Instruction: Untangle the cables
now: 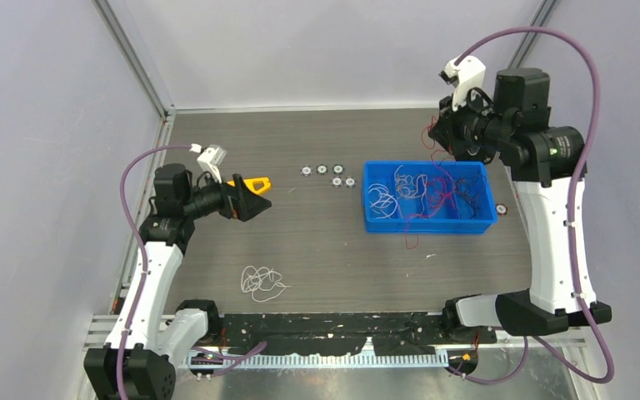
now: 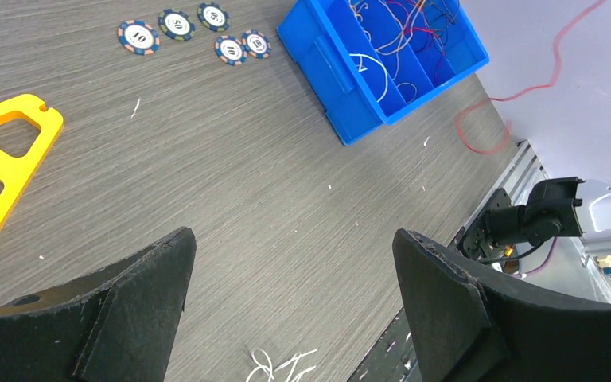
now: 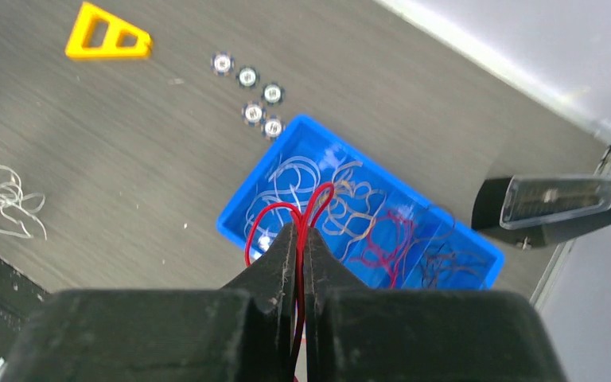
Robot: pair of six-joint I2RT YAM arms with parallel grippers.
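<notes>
Here, at the far left, the left arm's fingers stand spread wide, grasping nothing, above the dark wood-grain surface. Just past their tips a yellow triangular frame lies flat on the surface. Nearer the arm bases, a loose white cable clump lies by itself on the surface, well apart from the bin. At centre, five poker chips lie flat in a small cluster, near the bin's far left corner. Right of centre, a blue plastic bin, divided into compartments, holds the other cables. White loops fill the leftmost compartment, white and red strands mingle in the middle, and red and then dark strands lie toward the right end. One red strand dangles in the air past the near wall. A sixth chip lies just beside the bin's right end. At the far right, the right arm's fingers are clenched on a red cable, raised over the bin's far side. Two red loops stand out beyond the tips, and the wrist view shows the bin beneath them.
</notes>
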